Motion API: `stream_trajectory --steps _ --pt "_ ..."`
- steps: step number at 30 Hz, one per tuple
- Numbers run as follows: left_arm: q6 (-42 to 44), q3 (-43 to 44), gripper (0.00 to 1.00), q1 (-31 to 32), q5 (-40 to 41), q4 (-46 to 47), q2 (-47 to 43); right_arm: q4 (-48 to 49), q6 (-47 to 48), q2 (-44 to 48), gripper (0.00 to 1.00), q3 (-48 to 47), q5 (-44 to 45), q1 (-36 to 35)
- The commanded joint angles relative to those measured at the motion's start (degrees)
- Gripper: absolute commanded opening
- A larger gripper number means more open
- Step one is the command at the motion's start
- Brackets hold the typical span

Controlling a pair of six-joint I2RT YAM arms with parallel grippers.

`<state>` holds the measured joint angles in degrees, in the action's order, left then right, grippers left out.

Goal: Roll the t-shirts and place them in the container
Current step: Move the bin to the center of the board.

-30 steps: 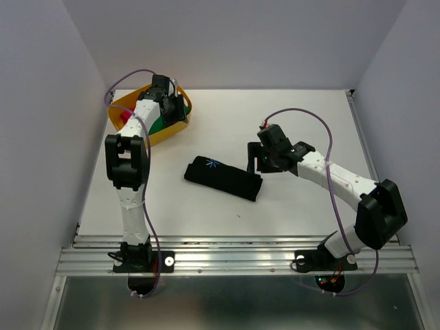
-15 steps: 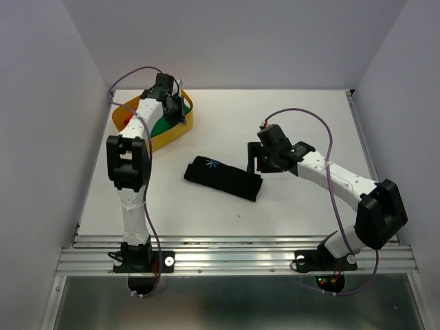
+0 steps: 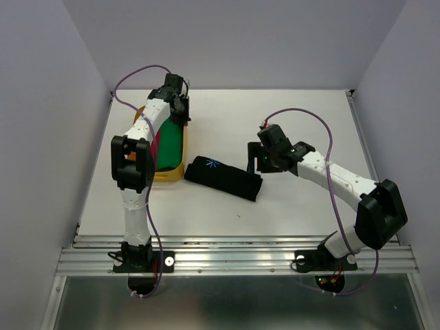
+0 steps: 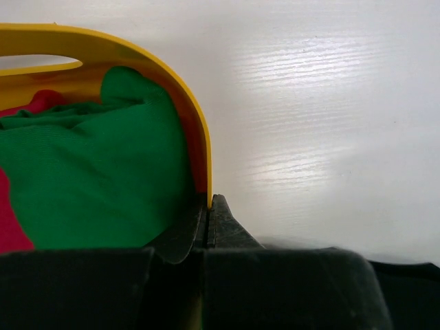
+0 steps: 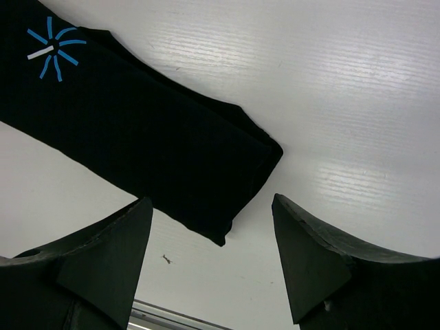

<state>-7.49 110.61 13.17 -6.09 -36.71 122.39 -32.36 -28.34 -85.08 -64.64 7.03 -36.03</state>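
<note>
A black t-shirt (image 3: 223, 179), folded into a long narrow bundle with a small blue starburst mark, lies mid-table; its right end shows in the right wrist view (image 5: 137, 130). My right gripper (image 3: 256, 159) hovers open above that end, its fingertips (image 5: 211, 201) wide apart. My left gripper (image 3: 182, 113) is shut on the right rim of the yellow tub (image 3: 168, 175). In the left wrist view the jaws (image 4: 210, 201) pinch the thin yellow wall (image 4: 137, 55).
The tub holds green cloth (image 4: 89, 179) and red cloth (image 4: 10, 220). Its near end sits close to the t-shirt's left end. Grey walls enclose the table on three sides, and a metal rail (image 3: 234, 258) runs along the near edge.
My left gripper closed on the tub rim and swung the tub round, so it now lies lengthwise with its near end by the t-shirt. The right arm and t-shirt stayed still.
</note>
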Motion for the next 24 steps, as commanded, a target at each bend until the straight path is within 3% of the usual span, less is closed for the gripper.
stream_trajectory --steps 1,5,10,18,23,24 --pt "-0.3 0.8 0.05 0.7 -1.8 -2.4 -3.0 2.0 -0.5 1.5 0.76 -0.2 -0.1 -0.2" --pt "-0.3 1.3 0.22 1.5 -1.0 -2.8 -3.1 1.9 -0.6 1.8 0.76 0.1 0.1 -0.2" --pt "-0.7 3.6 0.52 2.0 1.1 -4.2 -3.7 1.9 -0.7 2.0 0.76 0.4 -0.1 -0.2" --pt "-2.4 13.7 0.58 4.2 5.1 -8.1 -7.7 3.7 -2.1 1.6 0.77 3.0 -3.8 -0.2" --pt "-3.2 13.4 0.57 4.2 5.5 -5.4 -11.6 6.6 -3.6 0.8 0.76 4.1 -6.5 -0.2" --pt "-4.0 14.8 0.6 4.2 8.9 -5.5 -10.6 6.5 -3.5 0.6 0.76 3.7 -6.4 -0.2"
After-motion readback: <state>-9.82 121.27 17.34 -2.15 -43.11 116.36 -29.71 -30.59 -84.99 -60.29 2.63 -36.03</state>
